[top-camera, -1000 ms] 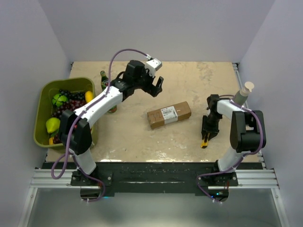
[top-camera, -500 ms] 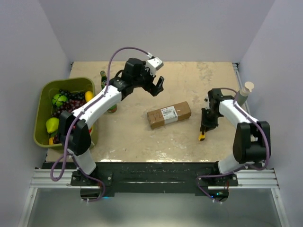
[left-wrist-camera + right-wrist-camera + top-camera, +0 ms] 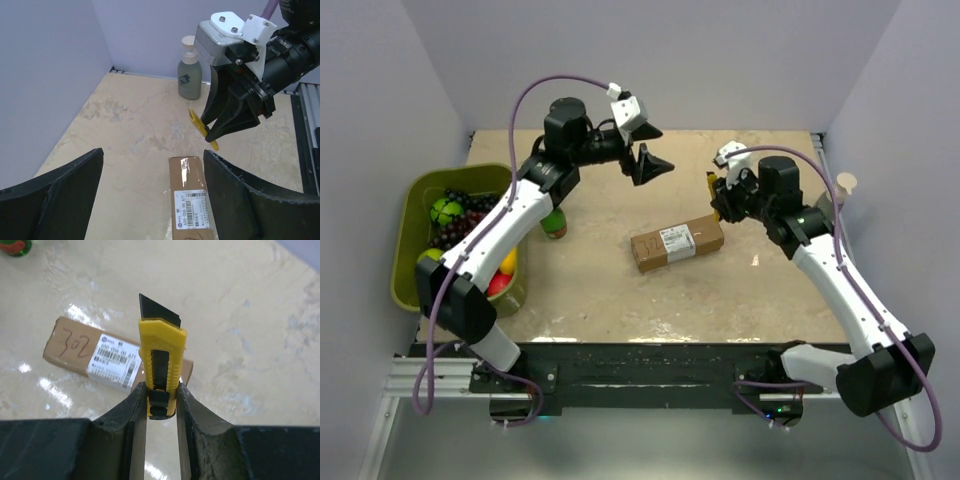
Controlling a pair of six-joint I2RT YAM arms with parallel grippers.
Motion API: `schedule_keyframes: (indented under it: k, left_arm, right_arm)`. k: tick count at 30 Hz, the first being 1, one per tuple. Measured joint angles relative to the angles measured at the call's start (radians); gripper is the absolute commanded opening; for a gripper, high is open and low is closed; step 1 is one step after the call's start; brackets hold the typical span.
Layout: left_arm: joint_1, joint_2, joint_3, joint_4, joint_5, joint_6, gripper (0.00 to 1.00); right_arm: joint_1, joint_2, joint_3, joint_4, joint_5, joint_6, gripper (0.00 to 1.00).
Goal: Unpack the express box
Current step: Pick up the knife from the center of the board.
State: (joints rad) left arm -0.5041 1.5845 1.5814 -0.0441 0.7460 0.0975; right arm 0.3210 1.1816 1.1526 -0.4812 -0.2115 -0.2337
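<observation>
Right gripper (image 3: 210, 133) holds yellow knife (image 3: 194, 118) near express box (image 3: 191, 192).

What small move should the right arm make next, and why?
Probably bring the knife toward the open left gripper, likely to hand it over: the right jaws clamp the knife, blade out, in the air, and the box lies shut.

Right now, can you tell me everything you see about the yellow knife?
The knife is slim, with a yellow plastic-looking body and a black slider in a slot down its middle. Its dark blade is pushed out and ends in a slanted tip. The right tool pinches its back end. It hangs in the air above the table, close to one end of the box, not touching it.
</observation>
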Motion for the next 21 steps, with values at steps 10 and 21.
schedule_keyframes:
  k: [10,21]
  left_arm:
    - [0.004,0.194,0.037,0.090,0.228,-0.246,0.76]
    - [0.003,0.230,0.085,0.145,0.254,-0.324,0.69]
  right_arm:
    - [0.082,0.078,0.033,0.144,0.017,-0.111,0.04]
    - [0.120,0.081,0.055,0.164,0.036,-0.128,0.04]
